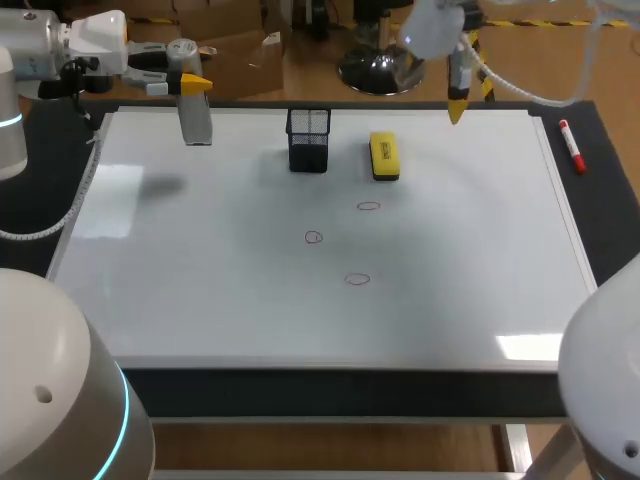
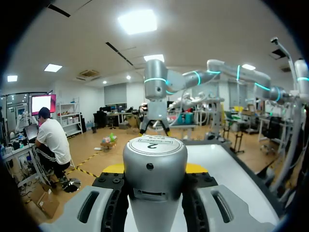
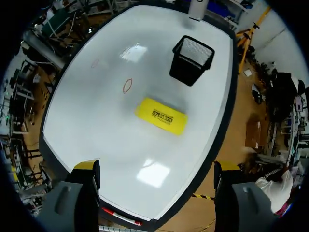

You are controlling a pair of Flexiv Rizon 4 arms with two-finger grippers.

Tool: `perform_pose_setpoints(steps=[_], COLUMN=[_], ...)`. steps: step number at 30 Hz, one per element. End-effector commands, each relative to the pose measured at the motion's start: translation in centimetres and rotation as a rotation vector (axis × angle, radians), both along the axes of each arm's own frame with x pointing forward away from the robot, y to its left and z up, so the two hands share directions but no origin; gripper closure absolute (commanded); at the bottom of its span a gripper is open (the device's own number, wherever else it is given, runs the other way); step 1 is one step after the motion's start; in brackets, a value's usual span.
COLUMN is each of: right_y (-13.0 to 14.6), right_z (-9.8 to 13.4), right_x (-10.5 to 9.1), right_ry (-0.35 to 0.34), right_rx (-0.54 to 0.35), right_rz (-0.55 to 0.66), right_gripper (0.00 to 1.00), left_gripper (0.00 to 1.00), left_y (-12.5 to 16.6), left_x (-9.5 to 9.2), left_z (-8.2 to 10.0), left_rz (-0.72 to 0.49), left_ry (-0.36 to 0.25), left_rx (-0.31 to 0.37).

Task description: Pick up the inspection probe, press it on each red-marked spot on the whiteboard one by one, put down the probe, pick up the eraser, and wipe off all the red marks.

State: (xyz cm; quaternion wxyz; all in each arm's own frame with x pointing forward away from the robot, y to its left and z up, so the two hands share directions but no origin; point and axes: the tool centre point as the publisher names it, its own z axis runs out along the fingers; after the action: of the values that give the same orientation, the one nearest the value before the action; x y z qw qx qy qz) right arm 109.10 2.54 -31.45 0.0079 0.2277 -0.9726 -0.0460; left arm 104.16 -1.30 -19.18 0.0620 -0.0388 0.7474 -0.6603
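Note:
My left gripper [image 1: 192, 84] is shut on the silver cylindrical inspection probe [image 1: 196, 118], holding it upright over the whiteboard's [image 1: 200, 290] far left corner. In the left wrist view the probe [image 2: 154, 159] fills the gap between the fingers [image 2: 112, 169]. Three small red circles [image 1: 369, 207] [image 1: 314, 237] [image 1: 358, 279] mark the board's middle. The yellow eraser [image 1: 383, 156] lies flat at the far middle. My right gripper [image 1: 457, 106] hangs open above the far right edge; in its own view the right gripper [image 3: 157, 166] holds nothing, with the eraser [image 3: 161, 116] and red marks [image 3: 127, 85] ahead of it.
A black mesh pen cup [image 1: 308, 139] stands just left of the eraser and also appears as the cup [image 3: 192, 60] in the right wrist view. A red marker [image 1: 571, 145] lies on the dark table strip beyond the board's right edge.

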Motion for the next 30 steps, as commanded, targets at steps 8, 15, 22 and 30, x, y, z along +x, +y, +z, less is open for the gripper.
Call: perform_pose_setpoints(steps=[8, 15, 22, 30], right_y=[1.2, 1.7, 2.9, 4.3], right_z=[-1.9, -3.4, -4.3, -4.9], right_x=[-1.8, -3.0, -3.3, -3.3], right_ry=[0.059, -0.022, -0.005, 0.064], right_rx=[-0.113, -0.002, -0.021, -0.045], right_rz=[0.279, 0.443, 0.654, 0.843], right_gripper=[0.0, 0.0, 0.0, 0.0], left_gripper=[1.0, 1.0, 1.0, 1.0], left_y=[0.1, 0.1, 0.1, 0.1], left_x=[0.0, 0.0, 0.0, 0.0], left_z=[0.1, 0.1, 0.1, 0.1], left_rz=[-0.002, -0.002, -0.002, -0.002], left_ry=[0.0, 0.0, 0.0, 0.0], left_rx=[-0.001, -0.001, -0.001, -0.001])
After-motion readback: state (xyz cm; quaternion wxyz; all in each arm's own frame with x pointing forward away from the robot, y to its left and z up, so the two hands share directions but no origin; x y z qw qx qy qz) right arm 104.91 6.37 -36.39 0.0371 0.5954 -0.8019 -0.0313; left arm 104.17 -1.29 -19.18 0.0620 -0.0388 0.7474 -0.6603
